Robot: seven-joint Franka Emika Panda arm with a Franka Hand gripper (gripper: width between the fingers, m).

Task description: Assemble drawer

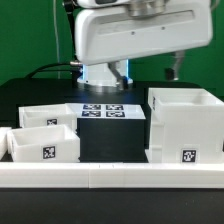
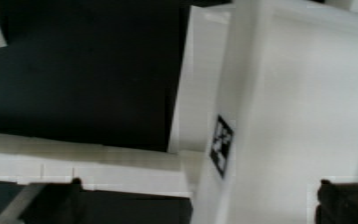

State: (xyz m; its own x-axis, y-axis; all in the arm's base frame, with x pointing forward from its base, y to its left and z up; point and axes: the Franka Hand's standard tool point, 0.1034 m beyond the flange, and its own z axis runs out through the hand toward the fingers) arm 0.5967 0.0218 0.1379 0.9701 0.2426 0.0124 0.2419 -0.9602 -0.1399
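The drawer's tall box housing (image 1: pixel 186 125) stands at the exterior view's right, open top up, with a tag on its front. Two shallow trays lie at the left, one in front (image 1: pixel 45 146) and one behind (image 1: pixel 46 117). My gripper hangs above the housing, mostly hidden by the white hand; both dark fingers show. In the wrist view my gripper (image 2: pixel 194 205) is open, its dark fingertips (image 2: pixel 341 202) wide apart. The housing's tagged wall (image 2: pixel 220 110) runs between them, untouched.
The marker board (image 1: pixel 100 111) lies at the table's middle, behind the black surface (image 1: pixel 112 140). A long white rail (image 1: pixel 110 177) borders the front edge and also shows in the wrist view (image 2: pixel 69 165). The arm's base (image 1: pixel 105 72) stands behind the board.
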